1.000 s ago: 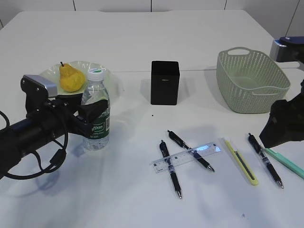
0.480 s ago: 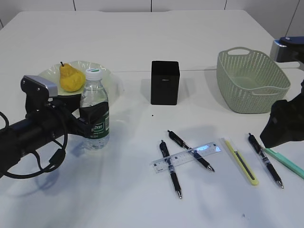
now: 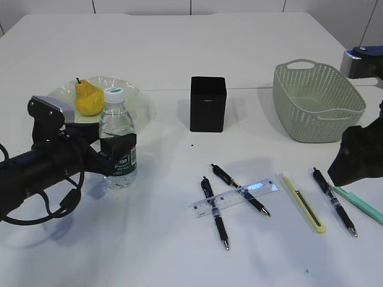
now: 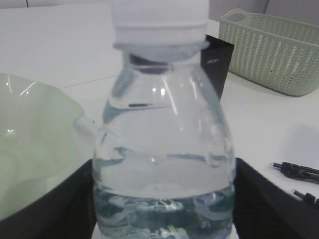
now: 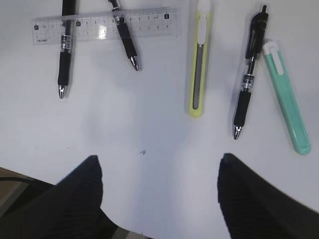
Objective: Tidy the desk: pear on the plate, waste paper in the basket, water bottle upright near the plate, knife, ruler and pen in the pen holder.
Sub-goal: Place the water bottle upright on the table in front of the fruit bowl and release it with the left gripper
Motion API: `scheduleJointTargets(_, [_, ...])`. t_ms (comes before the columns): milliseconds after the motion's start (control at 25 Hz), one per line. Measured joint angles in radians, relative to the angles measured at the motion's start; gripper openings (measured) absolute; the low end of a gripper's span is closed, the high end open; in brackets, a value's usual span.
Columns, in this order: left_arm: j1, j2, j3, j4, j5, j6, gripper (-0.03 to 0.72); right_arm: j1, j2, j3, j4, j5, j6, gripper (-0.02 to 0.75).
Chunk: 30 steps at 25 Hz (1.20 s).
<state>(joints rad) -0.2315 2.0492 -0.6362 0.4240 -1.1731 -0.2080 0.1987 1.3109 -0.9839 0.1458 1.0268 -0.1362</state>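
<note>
- Left gripper (image 3: 118, 156): jaws stand on both sides of the water bottle (image 3: 117, 147), at label height; whether they press on it cannot be told.
- Water bottle: upright on the desk (image 3: 179, 48), just in front of the plate (image 3: 135, 97).
- Pear (image 3: 88, 99): on the plate.
- Pen holder (image 3: 207, 103): mid-desk.
- Ruler (image 5: 104, 25): lies across two black pens (image 5: 66, 45).
- Knife (image 5: 199, 63): flat on the desk, right of the ruler.
- Basket (image 3: 316, 101): at far right.
- Right gripper (image 5: 159, 196): jaws wide apart, holding nothing, above the desk.
</note>
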Motion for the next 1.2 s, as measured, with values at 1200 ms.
scheduleJointTargets(1200, [0.0, -0.247, 0.009, 0.0, 0.018, 0.002, 0.604, 0.0, 0.0, 0.0, 0.0, 0.0, 0.0, 0.533])
